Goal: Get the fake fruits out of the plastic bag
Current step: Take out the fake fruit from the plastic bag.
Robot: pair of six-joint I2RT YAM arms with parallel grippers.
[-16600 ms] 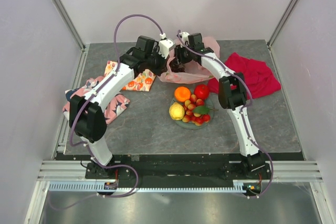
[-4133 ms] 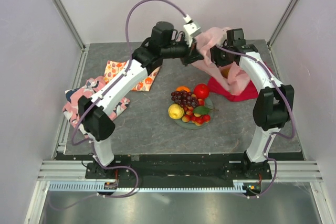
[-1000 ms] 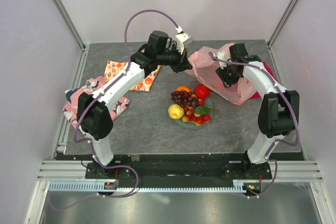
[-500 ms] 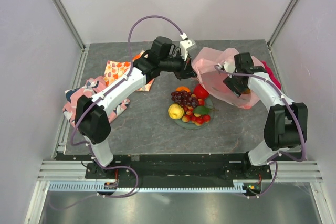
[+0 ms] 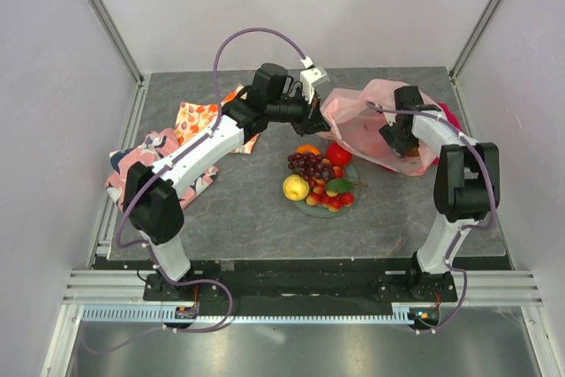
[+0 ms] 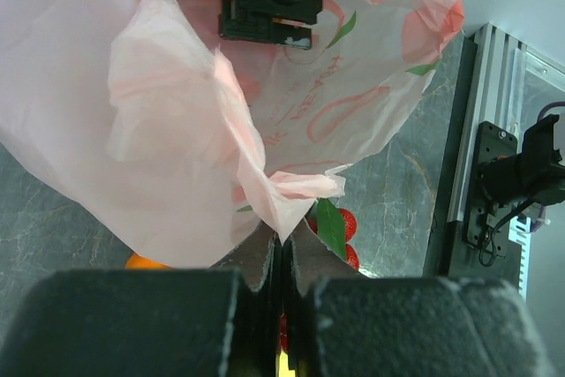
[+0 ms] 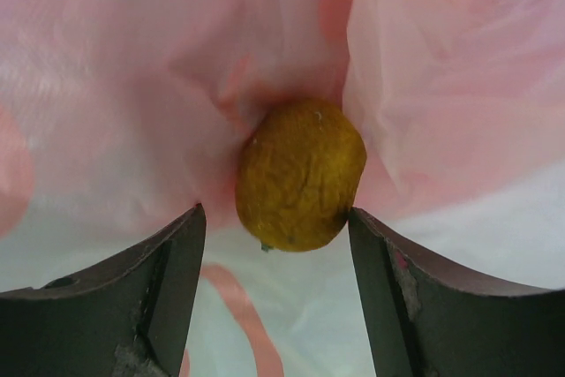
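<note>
**Top view:** the pale-pink plastic bag [image 5: 366,119] sits at the far right of the bench [image 5: 238,214]. Just beside it is a plate [image 5: 311,210] with grapes [image 5: 306,163], an apple [image 5: 339,153] and a lemon [image 5: 297,187].

**Left wrist view:** the left end effector [image 6: 281,249] is fully closed, pinching a fold of the bag's edge.

**Right wrist view:** the right end effector [image 7: 275,218] is inside the bag with its jaws wide apart. A brownish-yellow fake fruit [image 7: 300,174] lies between the fingertips; contact cannot be told

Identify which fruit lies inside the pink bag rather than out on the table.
The wrinkled yellow-brown fruit, framed by the open right hand, inside the bag. The orange, apple, grapes and lemon lie outside it.
</note>
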